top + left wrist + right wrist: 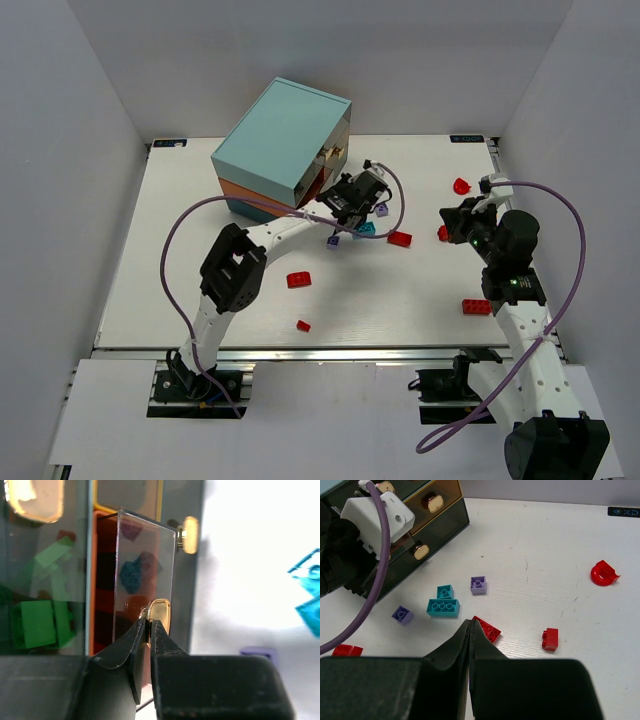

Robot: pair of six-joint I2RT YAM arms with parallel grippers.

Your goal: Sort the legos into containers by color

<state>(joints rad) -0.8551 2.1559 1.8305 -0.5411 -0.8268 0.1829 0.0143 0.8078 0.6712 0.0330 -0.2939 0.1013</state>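
- Loose legos: six red, two teal, two lavender, scattered right of the chest, none touching the table edges.
- Left gripper clamped on the orange drawer's gold handle.
- Right gripper closed, empty, above a red brick.

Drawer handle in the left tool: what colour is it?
The handle is gold; left wrist view shows it best.
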